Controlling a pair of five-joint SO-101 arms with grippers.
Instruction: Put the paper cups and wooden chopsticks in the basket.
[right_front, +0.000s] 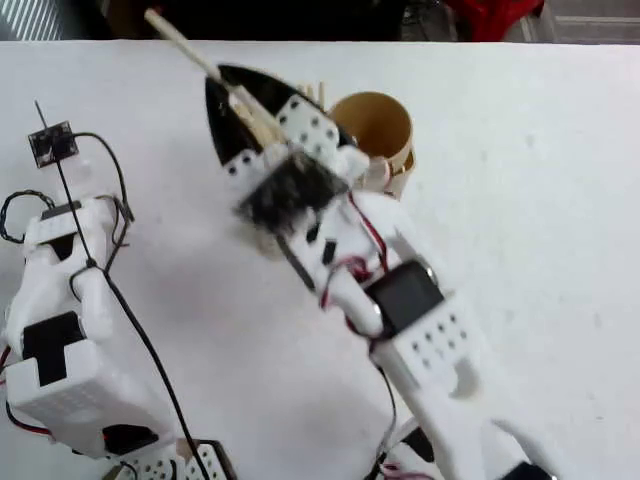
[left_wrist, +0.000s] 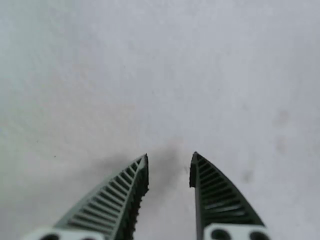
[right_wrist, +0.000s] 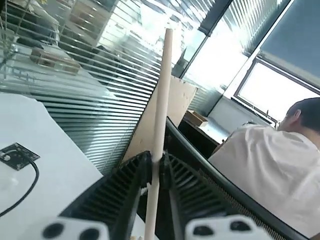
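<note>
Here, a white desk (right_front: 540, 150) seen from above carries 2 white robot arms. The right arm (right_front: 420, 320) comes in from 5 o'clock and stretches across the middle of the desk toward 11 o'clock. The right fingers (right_wrist: 125, 185) are clamped together on 1 pale wooden chopstick (right_front: 185, 45), gripping it partway along its length. From the grip the chopstick slants away toward 10 o'clock, and its free end reaches past the far edge of the desk. In the right wrist view the chopstick (right_wrist: 162, 90) rises straight out from between the dark ribbed fingers.

A chair's dark mesh back (right_wrist: 225, 195) curves beyond the fingers in the right wrist view. Just beside the grip, at its 3 o'clock, a brown paper cup (right_front: 375, 125) stands upright with its mouth open. Tips of more pale sticks (right_front: 316, 93) show at the cup's 10 o'clock; I cannot tell what they rest in.

The left arm (right_front: 60, 330) sits folded at 8 o'clock, well apart from the cup. The left fingers (left_wrist: 125, 195) are apart, with bare desk showing between them. A small black circuit board (right_front: 52, 145) on a thin black cable lies at 10 o'clock.
</note>
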